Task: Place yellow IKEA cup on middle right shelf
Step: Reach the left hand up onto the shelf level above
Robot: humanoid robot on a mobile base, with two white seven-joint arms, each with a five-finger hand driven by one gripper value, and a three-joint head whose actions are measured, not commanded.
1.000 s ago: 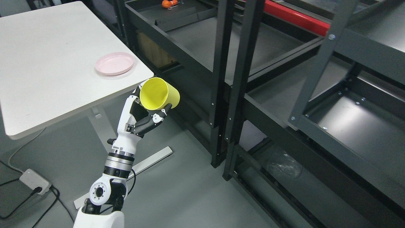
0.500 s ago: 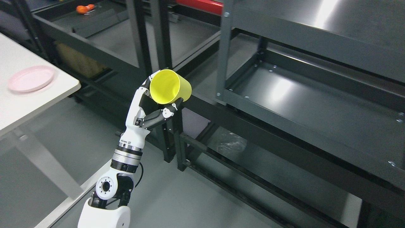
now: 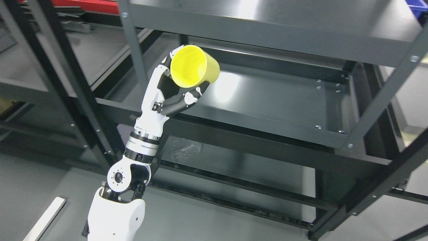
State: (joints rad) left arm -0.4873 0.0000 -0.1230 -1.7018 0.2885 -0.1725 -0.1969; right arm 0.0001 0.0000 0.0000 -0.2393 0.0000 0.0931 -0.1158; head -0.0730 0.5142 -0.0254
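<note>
The left hand (image 3: 174, 97) has its fingers (image 3: 192, 97) wrapped around the smooth yellow plastic cup (image 3: 194, 66), tilted mouth-up above the near left edge of the dark metal middle shelf (image 3: 284, 100). It looks light, rigid and slippery; gripping the wall suits.

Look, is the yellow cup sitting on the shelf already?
No, the round yellow plastic cup is tilted in the air, gripped by the white left hand in front of the dark metal shelf.

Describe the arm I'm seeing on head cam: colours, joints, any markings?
The left arm has glossy white shells, a round grey joint disc, and silver and black rings at the wrist. The left hand is white-backed with black palm and fingers, white knuckle caps. No markings legible.
</note>
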